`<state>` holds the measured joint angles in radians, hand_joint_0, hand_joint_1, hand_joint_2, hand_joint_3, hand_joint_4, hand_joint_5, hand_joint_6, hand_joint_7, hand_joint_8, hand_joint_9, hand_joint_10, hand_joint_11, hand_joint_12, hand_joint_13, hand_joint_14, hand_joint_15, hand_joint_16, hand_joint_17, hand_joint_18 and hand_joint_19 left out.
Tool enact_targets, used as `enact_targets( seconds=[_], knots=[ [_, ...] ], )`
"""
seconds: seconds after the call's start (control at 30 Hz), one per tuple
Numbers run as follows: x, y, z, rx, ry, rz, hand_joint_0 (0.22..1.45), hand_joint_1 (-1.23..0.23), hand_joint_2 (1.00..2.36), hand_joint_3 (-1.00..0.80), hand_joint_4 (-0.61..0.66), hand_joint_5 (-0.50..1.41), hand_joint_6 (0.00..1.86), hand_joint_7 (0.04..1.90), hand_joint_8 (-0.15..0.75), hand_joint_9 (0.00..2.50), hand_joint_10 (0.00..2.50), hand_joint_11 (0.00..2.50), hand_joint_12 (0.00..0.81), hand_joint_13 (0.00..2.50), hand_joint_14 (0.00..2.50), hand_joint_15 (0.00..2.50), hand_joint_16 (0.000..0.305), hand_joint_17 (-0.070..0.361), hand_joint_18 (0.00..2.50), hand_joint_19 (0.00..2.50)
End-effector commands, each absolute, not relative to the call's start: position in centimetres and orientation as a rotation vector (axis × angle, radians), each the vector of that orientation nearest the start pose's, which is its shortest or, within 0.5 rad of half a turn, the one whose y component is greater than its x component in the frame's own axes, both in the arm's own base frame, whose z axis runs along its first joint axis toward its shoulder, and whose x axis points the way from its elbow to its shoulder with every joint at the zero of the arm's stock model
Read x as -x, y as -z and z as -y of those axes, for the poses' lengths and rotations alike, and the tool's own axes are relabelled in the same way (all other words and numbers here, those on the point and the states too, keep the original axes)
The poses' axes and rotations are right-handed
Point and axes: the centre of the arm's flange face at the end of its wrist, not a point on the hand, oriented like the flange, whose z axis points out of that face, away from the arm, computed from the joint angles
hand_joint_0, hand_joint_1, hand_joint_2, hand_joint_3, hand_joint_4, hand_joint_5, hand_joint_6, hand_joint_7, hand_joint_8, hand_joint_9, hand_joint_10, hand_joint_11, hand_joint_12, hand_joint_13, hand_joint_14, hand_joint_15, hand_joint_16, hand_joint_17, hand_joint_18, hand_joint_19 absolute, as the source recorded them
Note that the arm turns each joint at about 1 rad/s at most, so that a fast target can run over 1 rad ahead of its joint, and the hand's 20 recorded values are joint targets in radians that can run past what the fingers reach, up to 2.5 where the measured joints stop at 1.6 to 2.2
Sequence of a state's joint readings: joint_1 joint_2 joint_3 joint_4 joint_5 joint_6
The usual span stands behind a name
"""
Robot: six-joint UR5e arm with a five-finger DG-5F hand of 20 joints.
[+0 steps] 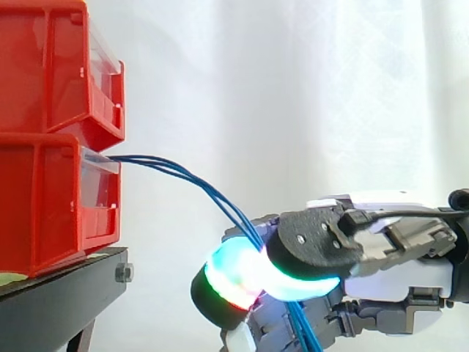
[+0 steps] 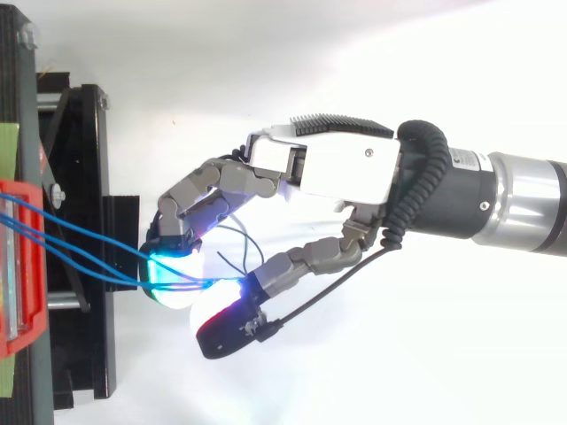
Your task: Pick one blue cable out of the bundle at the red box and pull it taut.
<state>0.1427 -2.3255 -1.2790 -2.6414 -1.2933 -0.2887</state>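
White curtain cloth is seen behind stacked red plastic bins on a black metal stand. From the lower one, thin blue cables are led in a downward curve to the robot hand, where they are pinched between curled, glowing fingertips.

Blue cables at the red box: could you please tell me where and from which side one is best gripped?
Probably on the free span near the box, where the cables fan apart; at the fingers they bunch together. Come from the side away from the box, pinching one strand across its run.
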Motion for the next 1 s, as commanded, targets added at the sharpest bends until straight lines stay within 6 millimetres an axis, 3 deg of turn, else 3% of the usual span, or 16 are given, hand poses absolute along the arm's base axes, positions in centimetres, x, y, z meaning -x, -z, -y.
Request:
enact_targets(
  seconds=[0.0,0.23,0.37,0.4,0.53,0.63,0.97],
  knots=[
    [-75.67,-20.07,5.36,-1.053,-0.911,-1.216,0.69,-0.93,1.0,-0.5,0.01,-0.17,0.91,0.92,0.256,0.8,0.01,0.62,0.361,0.75,0.01,0.33,0.045,0.102,0.69,0.3],
    [-75.69,-20.09,5.34,-1.05,-0.912,-1.216,0.48,-1.03,1.0,-0.5,0.09,-0.18,0.91,0.9,0.285,0.74,0.01,0.63,0.39,0.71,0.01,0.34,0.051,0.116,0.66,0.32],
    [-75.7,-20.1,5.34,-1.051,-0.914,-1.214,0.41,-0.76,1.0,-0.5,0.12,-0.16,0.9,0.89,0.325,0.8,0.01,0.62,0.432,0.73,0.01,0.36,0.059,0.134,0.69,0.35],
    [-75.67,-20.07,5.34,-1.052,-0.913,-1.217,0.43,-0.67,1.0,-0.5,0.1,-0.16,0.88,0.91,0.319,0.83,0.01,0.62,0.425,0.74,0.01,0.36,0.058,0.131,0.67,0.36],
    [-75.74,-20.17,5.33,-1.052,-0.917,-1.211,0.48,-0.59,1.0,-0.5,0.13,-0.13,0.82,0.9,0.301,0.84,0.01,0.59,0.404,0.73,0.01,0.36,0.054,0.121,0.63,0.39],
    [-75.66,-20.54,5.36,-1.049,-0.914,-1.21,0.52,-0.64,1.0,-0.5,0.14,-0.13,0.79,0.91,0.291,0.84,0.01,0.58,0.392,0.72,0.01,0.36,0.051,0.115,0.61,0.39],
    [-75.67,-20.82,5.47,-1.051,-0.918,-1.204,0.58,-0.79,1.01,-0.19,0.11,-0.14,0.85,1.0,0.329,0.87,0.01,0.61,0.41,0.76,0.01,0.36,0.054,0.121,0.69,0.37]
  ],
)
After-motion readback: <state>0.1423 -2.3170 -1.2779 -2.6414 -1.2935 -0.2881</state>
